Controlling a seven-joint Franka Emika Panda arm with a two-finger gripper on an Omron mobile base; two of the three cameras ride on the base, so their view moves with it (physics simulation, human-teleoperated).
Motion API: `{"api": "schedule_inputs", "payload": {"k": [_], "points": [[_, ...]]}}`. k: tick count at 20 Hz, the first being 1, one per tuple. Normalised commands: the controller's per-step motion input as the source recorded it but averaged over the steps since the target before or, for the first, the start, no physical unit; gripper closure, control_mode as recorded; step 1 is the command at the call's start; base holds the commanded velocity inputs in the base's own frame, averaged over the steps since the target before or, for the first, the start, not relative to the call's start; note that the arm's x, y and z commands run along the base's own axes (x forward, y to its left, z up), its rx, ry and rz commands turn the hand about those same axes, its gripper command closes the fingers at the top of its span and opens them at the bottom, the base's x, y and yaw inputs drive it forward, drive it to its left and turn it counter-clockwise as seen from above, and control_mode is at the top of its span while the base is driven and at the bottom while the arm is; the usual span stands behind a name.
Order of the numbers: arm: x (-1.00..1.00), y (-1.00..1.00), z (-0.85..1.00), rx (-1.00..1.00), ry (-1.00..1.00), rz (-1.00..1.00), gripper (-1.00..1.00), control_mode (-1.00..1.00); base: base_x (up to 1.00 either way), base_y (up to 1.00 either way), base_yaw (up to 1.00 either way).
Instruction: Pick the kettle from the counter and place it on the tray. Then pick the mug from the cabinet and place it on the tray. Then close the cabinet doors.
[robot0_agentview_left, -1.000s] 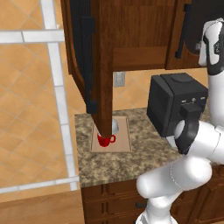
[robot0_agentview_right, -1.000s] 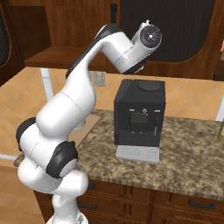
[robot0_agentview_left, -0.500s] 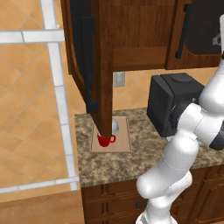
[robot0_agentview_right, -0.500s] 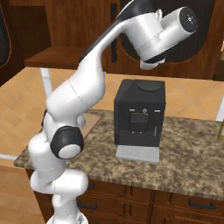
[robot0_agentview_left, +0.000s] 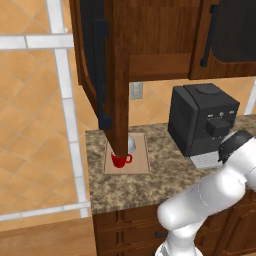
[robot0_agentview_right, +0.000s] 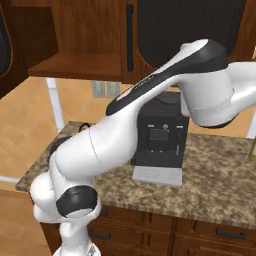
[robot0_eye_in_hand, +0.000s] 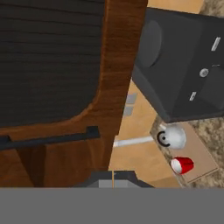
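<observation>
From my left base view: tray (robot0_agentview_left: 141, 158) sits on the counter (robot0_agentview_left: 150, 182), left end. Mug (robot0_agentview_left: 120, 160) on the tray, kettle (robot0_agentview_left: 131, 144) on it too, at the mug's 1 o'clock, just behind. Open cabinet door (robot0_agentview_left: 107, 75) hangs in front of both. Coffee machine (robot0_agentview_left: 200, 122) at the tray's 3 o'clock. Cabinet (robot0_agentview_left: 160, 40) overhead, 12 o'clock.

A home kitchen, rendered rather than filmed. A speckled granite counter (robot0_agentview_left: 150, 182) tops dark wooden drawers (robot0_agentview_right: 200, 235), and a dark wooden wall cabinet (robot0_agentview_left: 160, 45) with dark-panelled doors (robot0_eye_in_hand: 52, 57) hangs above. A black coffee machine (robot0_agentview_right: 160, 137) stands on the counter, near a wooden tray (robot0_agentview_left: 141, 160) carrying a red mug (robot0_agentview_left: 120, 160) and a small kettle (robot0_eye_in_hand: 171, 136) (breakfast things, plainly). Wall outlets (robot0_agentview_right: 105, 89) sit below the cabinet.
</observation>
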Motion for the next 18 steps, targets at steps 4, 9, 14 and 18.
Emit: {"api": "schedule_inputs", "payload": {"k": [4,9,14,18], "points": [[-1.00,1.00,-1.00,-0.14,-0.47,-0.36,1.00,-1.00,0.00,0.00,0.00],[-0.98,1.00,-0.98,-0.16,-0.47,-0.29,1.00,-1.00,0.00,0.00,0.00],[-0.76,1.00,-0.66,-0.20,-0.39,-0.22,1.00,-1.00,0.00,0.00,0.00],[-0.56,1.00,-0.25,-0.21,-0.32,-0.19,1.00,-1.00,0.00,0.00,0.00]]}}
